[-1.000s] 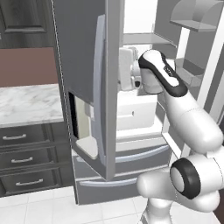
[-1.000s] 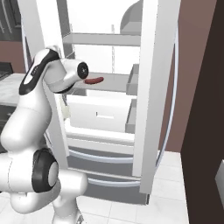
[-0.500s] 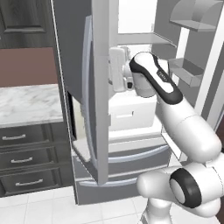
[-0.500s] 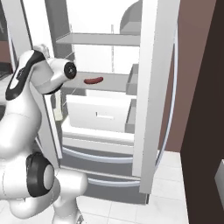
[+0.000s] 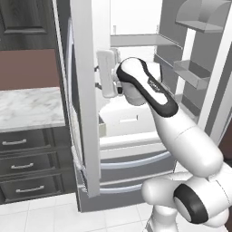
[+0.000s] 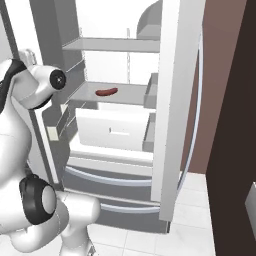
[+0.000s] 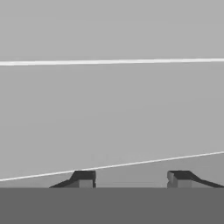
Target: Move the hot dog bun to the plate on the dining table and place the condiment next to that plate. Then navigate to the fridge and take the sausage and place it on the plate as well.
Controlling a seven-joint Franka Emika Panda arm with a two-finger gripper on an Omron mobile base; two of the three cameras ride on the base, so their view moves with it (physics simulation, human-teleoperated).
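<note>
Left base view: the arm reaches up from the lower right to the inner edge of the left door of the fridge, its wrist pressed close against that door, with both doors swung wide. From this I judge the step in hand to be pushing the left door of the fridge further open. A marble counter over dark drawers stands to the left of the fridge and plays no part here. Right base view: the sausage lies alone on the middle shelf, above a white drawer, with nothing beside it. The arm's elbow and wrist rise at the left, well apart from the sausage. The right door stands open between the shelf and the brown wall, and its bins jut toward the shelf's right end. Hand view: the tool faces a flat grey panel at close range, its two tips spread wide with nothing between them. The next step, once the door is pushed open, as I judge it, calls for turning the hand away from the door and into the fridge, clearing the shelf edge above, then coming down over the sausage.
</note>
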